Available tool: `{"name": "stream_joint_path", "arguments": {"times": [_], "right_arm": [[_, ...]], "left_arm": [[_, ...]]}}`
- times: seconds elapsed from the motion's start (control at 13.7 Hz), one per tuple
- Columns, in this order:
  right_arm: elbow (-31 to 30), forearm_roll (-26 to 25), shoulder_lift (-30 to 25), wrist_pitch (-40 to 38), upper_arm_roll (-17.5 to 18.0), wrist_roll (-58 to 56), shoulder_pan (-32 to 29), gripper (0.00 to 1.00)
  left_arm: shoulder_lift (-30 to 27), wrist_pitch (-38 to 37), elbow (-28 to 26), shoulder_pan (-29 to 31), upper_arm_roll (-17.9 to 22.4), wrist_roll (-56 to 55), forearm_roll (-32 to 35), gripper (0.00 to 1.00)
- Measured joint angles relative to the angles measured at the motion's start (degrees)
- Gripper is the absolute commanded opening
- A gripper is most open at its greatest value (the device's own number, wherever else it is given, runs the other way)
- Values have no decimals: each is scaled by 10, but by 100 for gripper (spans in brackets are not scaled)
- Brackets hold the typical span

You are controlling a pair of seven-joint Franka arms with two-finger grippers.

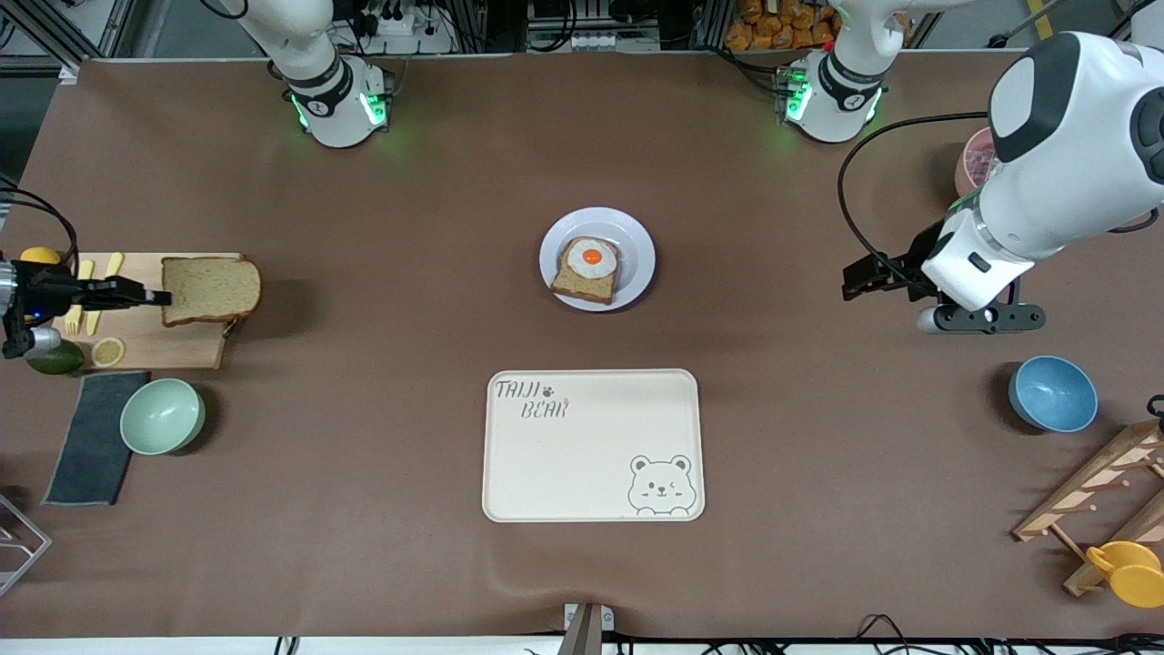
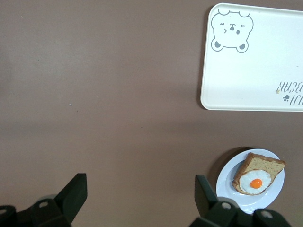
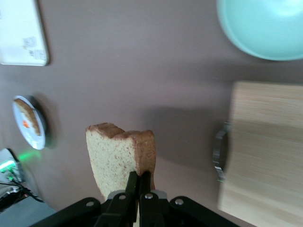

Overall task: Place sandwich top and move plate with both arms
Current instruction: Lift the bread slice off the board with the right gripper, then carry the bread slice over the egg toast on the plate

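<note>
The right gripper (image 3: pixel 138 182) is pinched tight on an edge of the sandwich top (image 1: pixel 211 289), which is held up over the cutting board (image 1: pixel 136 350) at the right arm's end of the table. The plate (image 1: pixel 637 238) is seen mid-table, farther from the camera than the tray (image 1: pixel 591 473), with the egg slice (image 1: pixel 587 269) on it. The left gripper (image 2: pixel 137 198) is spread wide over bare table, well apart from the plate.

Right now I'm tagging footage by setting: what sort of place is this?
Likely a robotics lab staged as a kitchen: a bear-print tray and an egg-topped slice on a plate, between two bench-mounted arms.
</note>
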Motion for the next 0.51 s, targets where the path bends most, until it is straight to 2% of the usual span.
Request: {"name": "stream_joint_path", "arguments": {"times": [0.22,0.51], "right_arm": [[-45,15,-38,41,1,38,48,0],[-144,54,-125,129,3,127,139,0]], "left_arm": [[19,0,0,-4,-3,0,-11,100],[46,0,-1,-17,-4,0,-36,100]]}}
